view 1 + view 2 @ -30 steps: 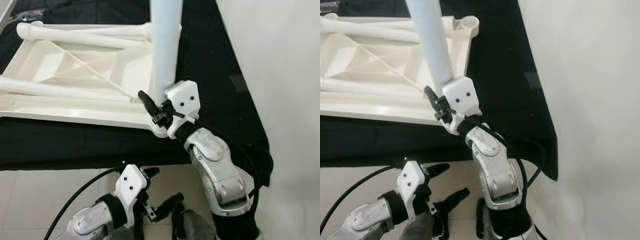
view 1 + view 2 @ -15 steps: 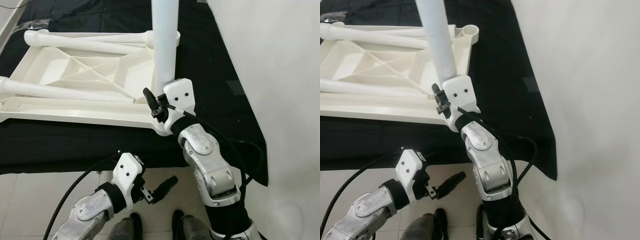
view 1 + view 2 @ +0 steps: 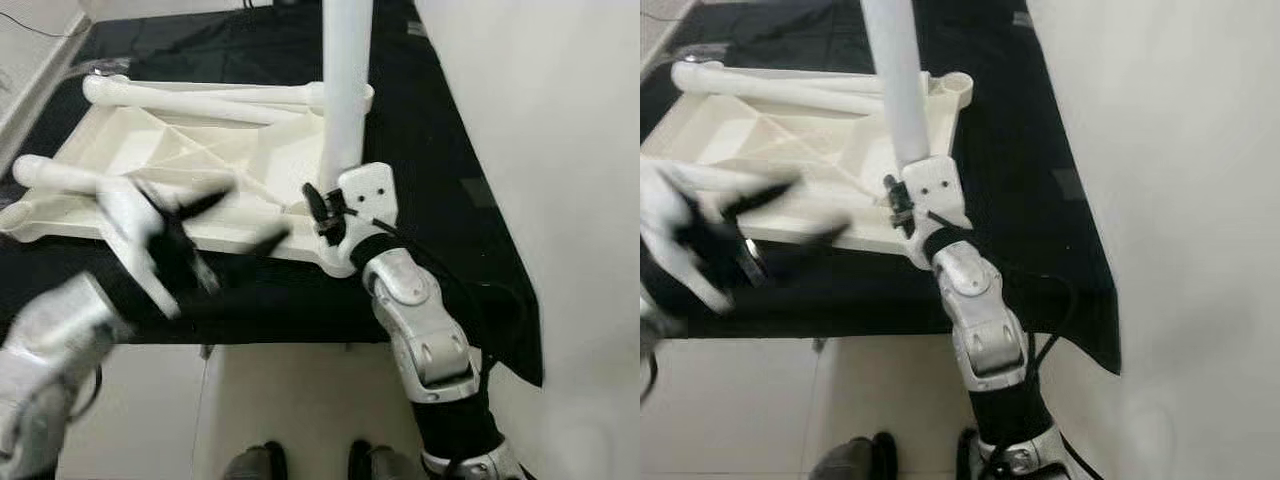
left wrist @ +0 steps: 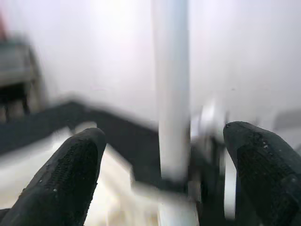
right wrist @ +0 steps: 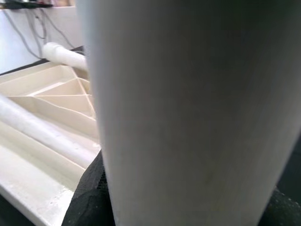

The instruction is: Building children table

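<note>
**Black-draped surface, one leg being stood in its socket**

Black cloth covers the surface (image 3: 440, 150), which carries the white tabletop (image 3: 150, 160) upside down so its corner sockets face up. One table leg (image 3: 345, 90) stands upright at the tabletop's 4 o'clock corner; the right tool (image 3: 325, 212) pinches its base, apparently steadying it there. Three loose legs (image 3: 200, 98) lie flat across the underside, awaiting fitting. At 8 o'clock the left tool (image 3: 200, 230), blurred, has its fingers (image 4: 75, 174) spread, facing the upright leg.
</note>
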Robot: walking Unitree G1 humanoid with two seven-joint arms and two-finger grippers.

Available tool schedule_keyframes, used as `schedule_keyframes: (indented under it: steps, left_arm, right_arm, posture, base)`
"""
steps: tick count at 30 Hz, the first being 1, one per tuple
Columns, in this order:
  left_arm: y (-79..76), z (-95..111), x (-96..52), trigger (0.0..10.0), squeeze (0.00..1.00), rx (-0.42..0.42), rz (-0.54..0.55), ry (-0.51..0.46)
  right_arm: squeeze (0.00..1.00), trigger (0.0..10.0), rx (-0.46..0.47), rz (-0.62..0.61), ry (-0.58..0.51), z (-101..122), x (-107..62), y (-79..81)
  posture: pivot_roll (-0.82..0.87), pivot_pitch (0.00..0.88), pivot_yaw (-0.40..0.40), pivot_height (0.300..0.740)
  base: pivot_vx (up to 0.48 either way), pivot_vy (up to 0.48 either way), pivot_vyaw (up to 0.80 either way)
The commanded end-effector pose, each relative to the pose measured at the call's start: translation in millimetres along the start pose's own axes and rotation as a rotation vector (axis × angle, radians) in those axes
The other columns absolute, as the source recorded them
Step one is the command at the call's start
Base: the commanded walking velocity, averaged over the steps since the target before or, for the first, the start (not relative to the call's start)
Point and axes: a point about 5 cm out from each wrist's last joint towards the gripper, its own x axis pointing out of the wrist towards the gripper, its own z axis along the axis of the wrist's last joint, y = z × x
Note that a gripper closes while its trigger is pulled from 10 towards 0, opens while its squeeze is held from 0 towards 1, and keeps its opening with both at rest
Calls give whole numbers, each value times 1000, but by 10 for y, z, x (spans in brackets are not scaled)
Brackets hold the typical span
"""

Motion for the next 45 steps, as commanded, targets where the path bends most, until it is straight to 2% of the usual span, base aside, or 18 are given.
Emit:
schedule_keyframes:
  steps: [1, 2, 4, 5, 7, 8, 9, 10, 12, 14, 15, 18, 23, 25, 28, 32, 33, 45]
  left_arm:
    - [31, 33, 14, 10000, 0, -14, 1, -9]
    - [102, 166, 219, 10000, 0, 3, -22, -87]
    - [102, 166, 219, 10000, 0, 3, -22, -87]
    - [135, 204, 361, 10000, 0, -9, -43, -121]
    - [143, 213, 412, 10000, 0, -15, -52, -131]
    - [167, 197, 484, 10000, 145, -19, -53, -120]
    - [167, 197, 484, 10000, 145, -19, -53, -120]
    - [211, 144, 589, 10000, 1000, -45, -43, -74]
    - [305, 50, 822, 10000, 1000, -59, 0, 1]
    - [347, 18, 916, 10000, 1000, -86, 19, 18]
    - [383, -18, 1010, 10000, 0, -105, 27, 39]
    - [432, -110, 1148, 10000, 0, -173, 37, 87]
    - [353, -261, 1257, 10000, 0, -257, -14, 134]
    - [306, -297, 1273, 10000, 0, -261, -49, 153]
    - [144, -338, 1333, 10000, 0, -250, -190, 193]
    - [81, -330, 1364, 10000, 0, -216, -252, 211]
    - [61, -323, 1369, 0, 0, -201, -268, 217]
    - [55, -128, 1432, 0, 0, -133, -267, 149]
  right_arm:
    - [0, 10000, 12, -40, 242, -485, -53, -30]
    - [0, 10000, 20, -36, 238, -484, -50, 13]
    - [0, 10000, 20, -36, 238, -484, -50, 13]
    - [0, 10000, 23, -32, 237, -490, -49, 43]
    - [0, 10000, 25, -31, 238, -494, -50, 53]
    - [0, 10000, 27, -28, 236, -490, -52, 62]
    - [0, 10000, 27, -28, 236, -490, -52, 62]
    - [0, 10000, 30, -26, 231, -483, -50, 69]
    - [0, 10000, 37, -23, 222, -467, -43, 79]
    - [0, 10000, 40, -22, 219, -459, -38, 84]
    - [0, 10000, 44, -17, 216, -452, -33, 95]
    - [0, 10000, 50, -12, 210, -439, -27, 124]
    - [0, 10000, 60, -11, 195, -392, -33, 155]
    - [0, 10000, 62, -10, 192, -383, -33, 161]
    - [0, 10000, 69, -8, 185, -370, -34, 172]
    - [0, 10000, 70, -7, 184, -366, -30, 175]
    - [0, 10000, 70, -7, 183, -365, -29, 178]
    - [0, 10000, 75, 4, 180, -360, -27, 206]
  posture:
    - [88, 188, 0, 740]
    - [84, 184, 1, 740]
    - [84, 184, 1, 740]
    - [79, 180, 6, 740]
    - [79, 180, 6, 740]
    - [77, 178, 11, 740]
    - [77, 178, 11, 740]
    - [77, 177, 15, 740]
    - [75, 173, 19, 740]
    - [73, 172, 21, 740]
    - [70, 172, 26, 740]
    - [63, 172, 38, 740]
    - [54, 178, 47, 740]
    - [53, 180, 49, 740]
    - [57, 183, 51, 740]
    - [57, 185, 52, 740]
    - [57, 184, 51, 740]
    - [60, 185, 45, 740]
  base:
    - [0, 0, 0]
    - [0, 0, 0]
    - [0, 0, 0]
    - [0, 0, 0]
    - [0, 0, 0]
    - [0, 0, 0]
    - [0, 0, 0]
    - [0, 0, 0]
    - [0, 0, 0]
    - [0, 0, 0]
    - [0, 0, 0]
    - [0, 0, 0]
    - [0, 0, 0]
    - [0, 0, 0]
    - [0, 0, 0]
    - [0, 0, 0]
    - [0, 0, 0]
    - [0, 0, 0]
